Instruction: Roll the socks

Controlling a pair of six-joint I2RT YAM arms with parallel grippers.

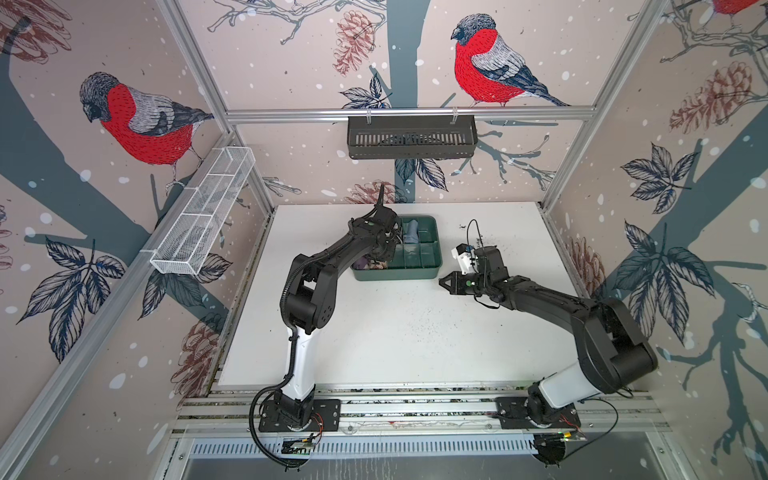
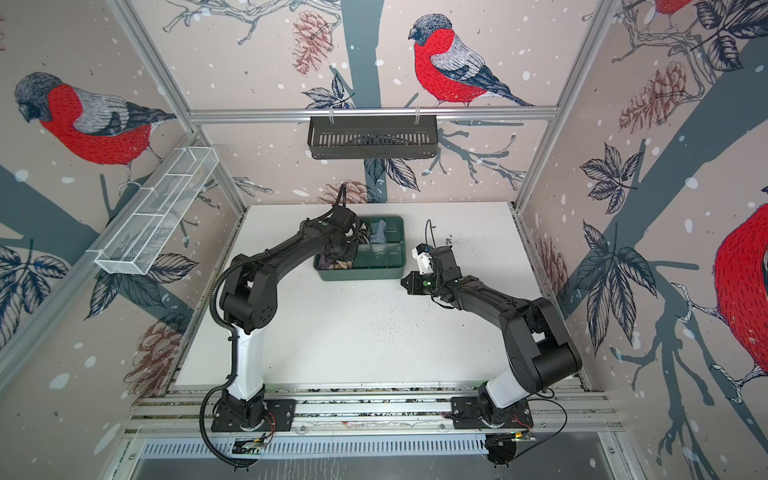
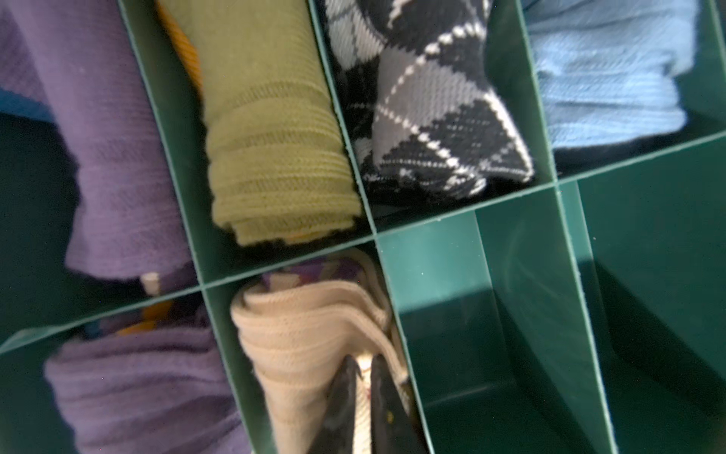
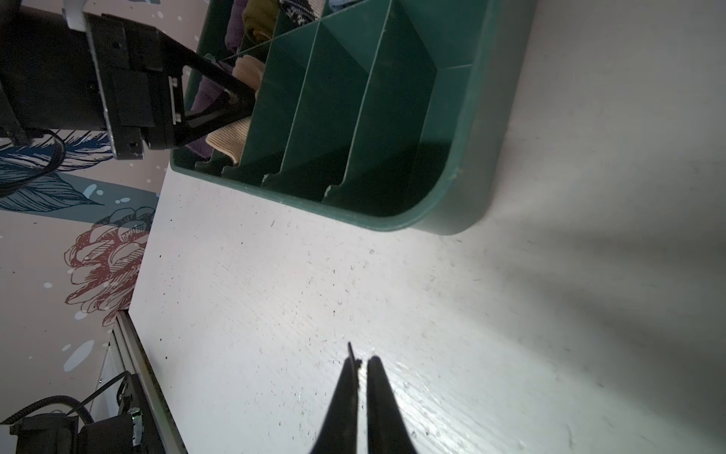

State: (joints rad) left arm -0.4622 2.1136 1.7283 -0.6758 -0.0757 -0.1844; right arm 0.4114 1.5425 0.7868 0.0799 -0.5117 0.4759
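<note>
The socks (image 3: 306, 338) are a tan ribbed roll with purple showing at one end, standing in a near-row compartment of the green tray (image 3: 432, 255). My left gripper (image 3: 365, 363) reaches down into that compartment and is shut on a tan fold of the roll. The right wrist view shows the same left gripper (image 4: 251, 102) against the tan socks (image 4: 231, 137). In both top views the left arm's wrist covers most of the socks (image 1: 376, 266). My right gripper (image 1: 442, 282) hovers shut and empty over the bare table just right of the tray (image 1: 432, 266).
Other tray compartments hold an olive bundle (image 3: 275, 157), a black-white patterned bundle (image 3: 432, 118), a light blue bundle (image 3: 609, 78) and purple bundles (image 3: 118, 157). Four compartments (image 3: 510, 314) are empty. A black basket (image 1: 411, 137) and a white wire basket (image 1: 203, 212) hang on the walls.
</note>
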